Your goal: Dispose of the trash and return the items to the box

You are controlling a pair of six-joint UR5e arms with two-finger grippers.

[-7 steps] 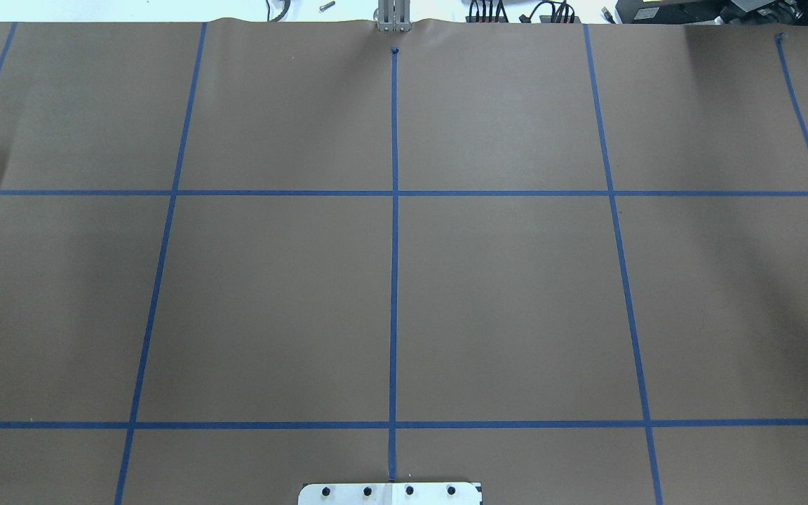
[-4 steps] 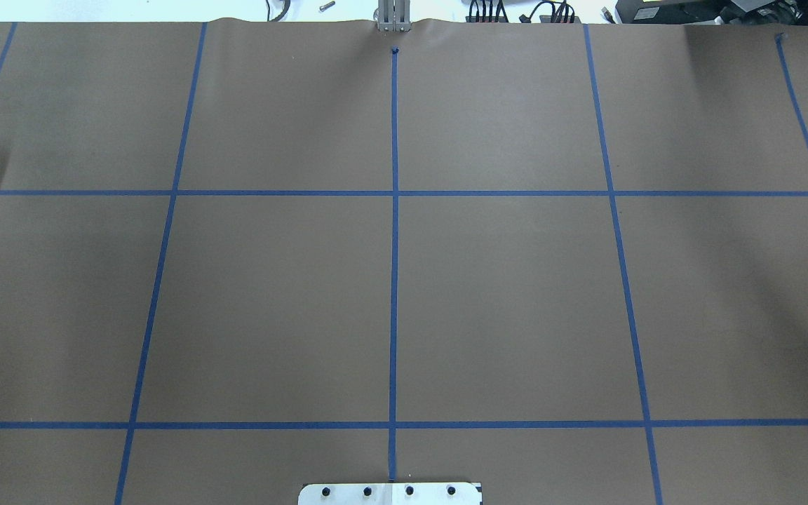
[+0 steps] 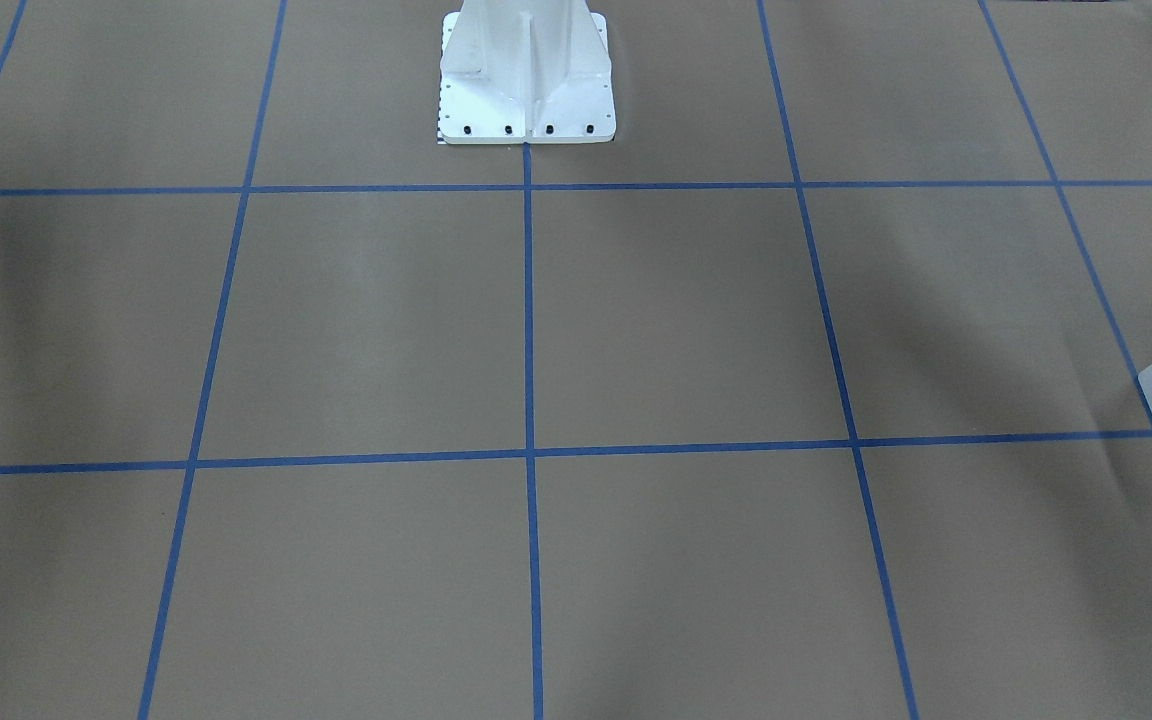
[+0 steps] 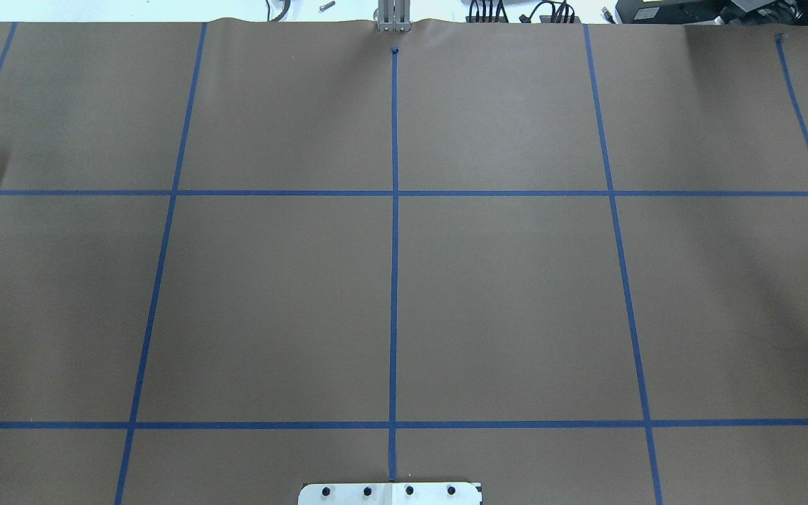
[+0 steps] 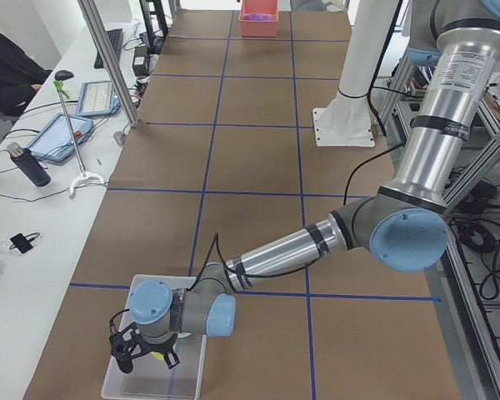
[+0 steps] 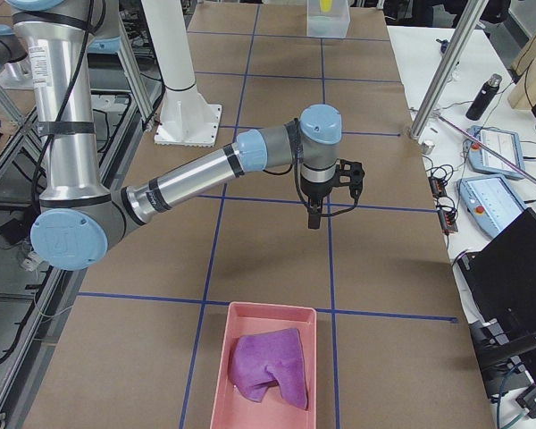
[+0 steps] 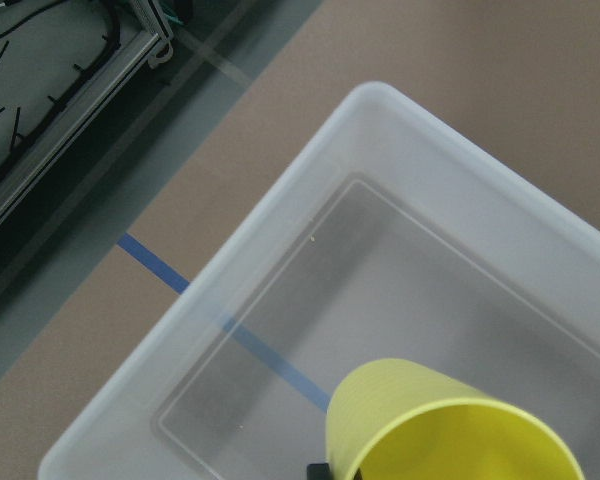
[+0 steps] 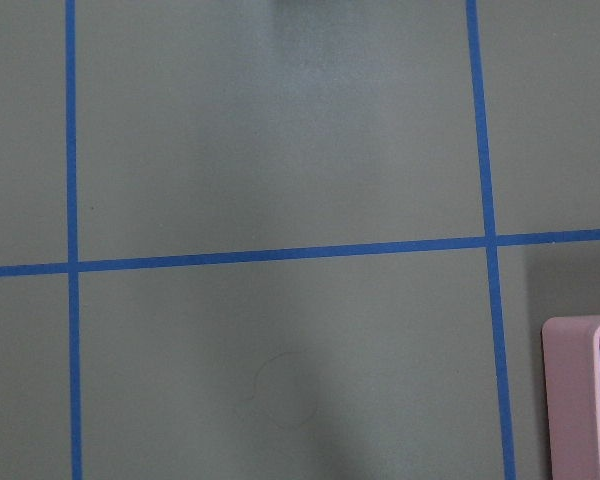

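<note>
The cup is over the floor of the box, right at the left gripper, which hangs just above the box; its jaws clamp the cup. The right gripper hangs over the table well apart from the box, jaws parted. A pink tray holding a purple cloth lies at the table end farthest from the box.

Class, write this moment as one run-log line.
left gripper: above box with yellow cup, gripped | right gripper: above table, open
</note>
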